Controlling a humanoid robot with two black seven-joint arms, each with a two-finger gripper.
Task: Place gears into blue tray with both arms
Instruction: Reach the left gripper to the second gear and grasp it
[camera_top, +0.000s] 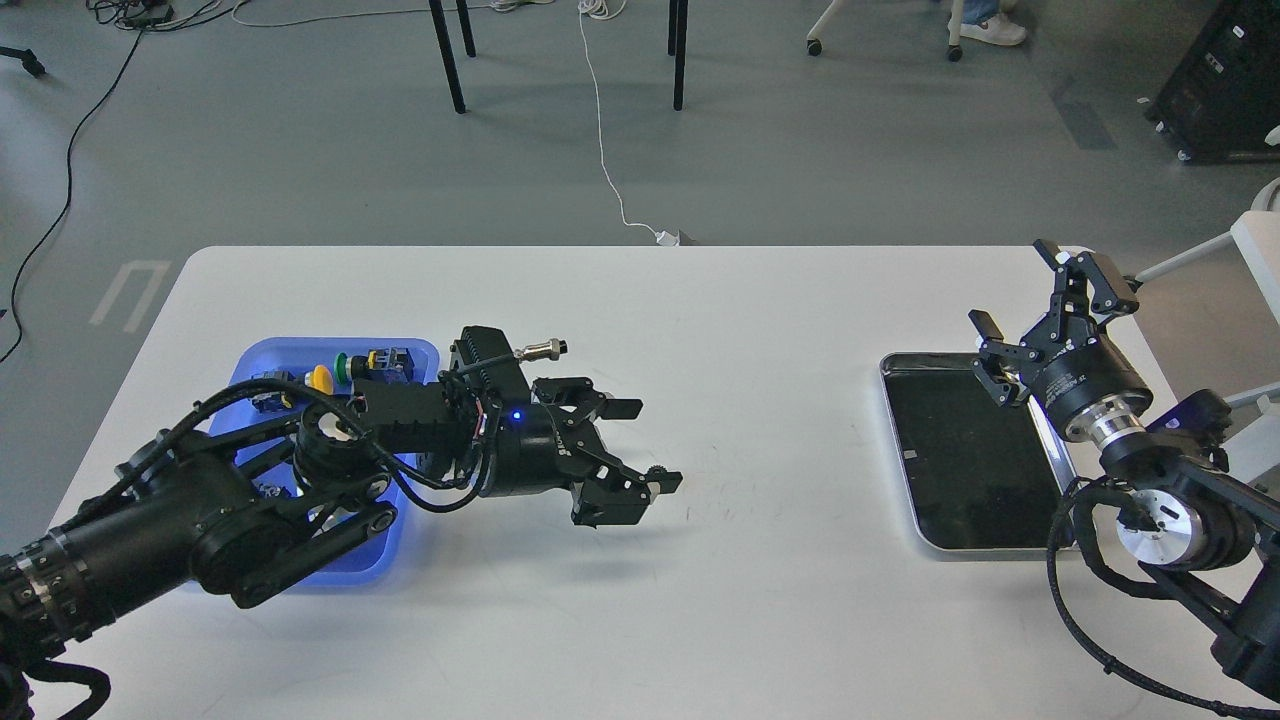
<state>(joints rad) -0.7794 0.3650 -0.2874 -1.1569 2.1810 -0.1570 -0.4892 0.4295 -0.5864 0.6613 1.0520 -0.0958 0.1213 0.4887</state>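
Note:
One small black gear (656, 471) lies on the white table near its middle. My left arm reaches in from the left across the blue tray (250, 362). Its gripper (651, 446) is open and low over the table. The gear sits right at the tip of the nearer finger (668, 483), on its inner side; I cannot tell whether they touch. My right gripper (1036, 298) is open and empty. It points up and away above the far right corner of the steel tray.
The blue tray holds green and yellow buttons (330, 374) and dark connectors (388, 362), partly hidden by my left arm. A shiny steel tray (903, 505) with a dark inside lies at the right. A white chair part pokes in at the right edge.

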